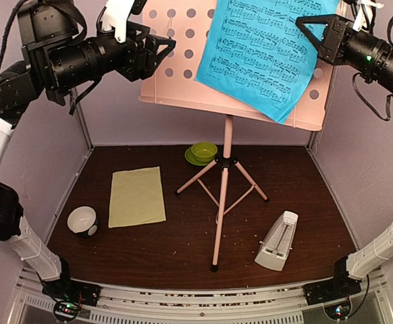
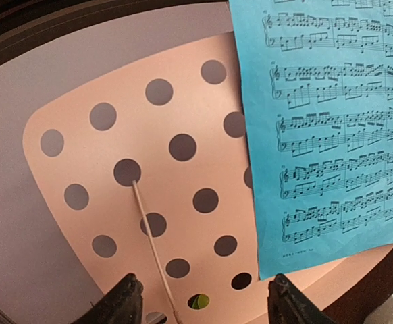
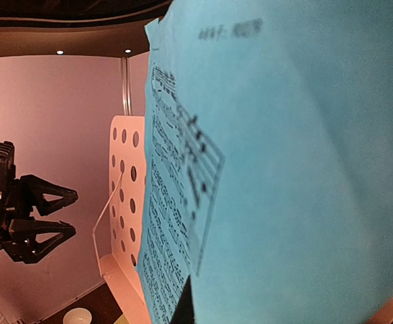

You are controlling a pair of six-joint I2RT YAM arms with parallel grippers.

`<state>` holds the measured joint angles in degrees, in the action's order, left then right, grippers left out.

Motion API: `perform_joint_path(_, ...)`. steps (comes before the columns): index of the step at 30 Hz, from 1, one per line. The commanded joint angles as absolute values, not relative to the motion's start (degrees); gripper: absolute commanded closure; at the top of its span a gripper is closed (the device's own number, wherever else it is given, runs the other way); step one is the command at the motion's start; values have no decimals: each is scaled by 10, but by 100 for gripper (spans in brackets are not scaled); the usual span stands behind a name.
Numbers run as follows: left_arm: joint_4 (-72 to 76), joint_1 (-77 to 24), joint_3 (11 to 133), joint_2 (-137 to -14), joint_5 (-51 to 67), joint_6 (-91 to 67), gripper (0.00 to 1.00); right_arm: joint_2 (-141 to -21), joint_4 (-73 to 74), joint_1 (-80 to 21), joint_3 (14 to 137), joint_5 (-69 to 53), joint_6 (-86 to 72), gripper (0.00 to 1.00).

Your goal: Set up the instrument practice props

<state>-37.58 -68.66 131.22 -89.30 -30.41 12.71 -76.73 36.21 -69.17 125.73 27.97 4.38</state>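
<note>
- Right gripper (image 1: 304, 28), high at the far right, is pinched shut on the right edge of the blue music sheet (image 1: 264, 54). In the right wrist view the sheet sits so close that it fills most of the picture.
- That sheet hangs tilted across the right half of the perforated desk of the pink music stand (image 1: 176, 81), printed side facing near. Its lower corner reaches down to the desk's bottom ledge.
- Left gripper (image 1: 172, 47), high at the far left, has its jaws spread wide with nothing between them. It is just in front of the desk's left half and, as the right wrist view shows, apart from it.
- From the left wrist view a thin pale wire (image 2: 149, 229) runs slantwise over the desk's round holes, left of the blue sheet.
- Below the desk the stand's pole drops to three spread legs planted on the dark tabletop (image 1: 183, 250), about mid-scene.
- Left of the legs the pale-yellow sheet (image 1: 137, 196) lies flat on the tabletop, apart from them.
- At the near right the white metronome (image 1: 277, 241) stands upright, near the stand's long near leg.
- Behind the stand's base, at the far edge, sits the green cup and saucer (image 1: 202, 152).
- Near left, the small white-and-black bowl (image 1: 83, 221) rests just beside the yellow sheet's near-left corner.
</note>
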Motion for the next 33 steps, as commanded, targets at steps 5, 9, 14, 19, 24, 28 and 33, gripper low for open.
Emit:
perform_joint_path(5,-409,-608,1340,-905,-268,47,36,-774,313,-658,1254,254,78,100)
perform_joint_path(9,-406,-601,1350,-920,-277,50,39,-784,295,-653,1254,243,92,100)
perform_joint_path(14,-409,-594,1362,-938,-271,53,43,-816,294,-653,1283,242,122,100)
perform_joint_path(19,-408,-594,1377,-957,-266,63,46,-838,289,-652,1298,246,140,100)
perform_joint_path(24,-397,-592,1383,-970,-272,68,54,-852,280,-653,1301,258,154,100)
perform_joint_path(28,-392,-592,1383,-976,-272,63,66,-866,287,-653,1306,279,161,100)
perform_joint_path(33,-383,-592,1380,-971,-288,49,82,-871,285,-652,1305,288,152,100)
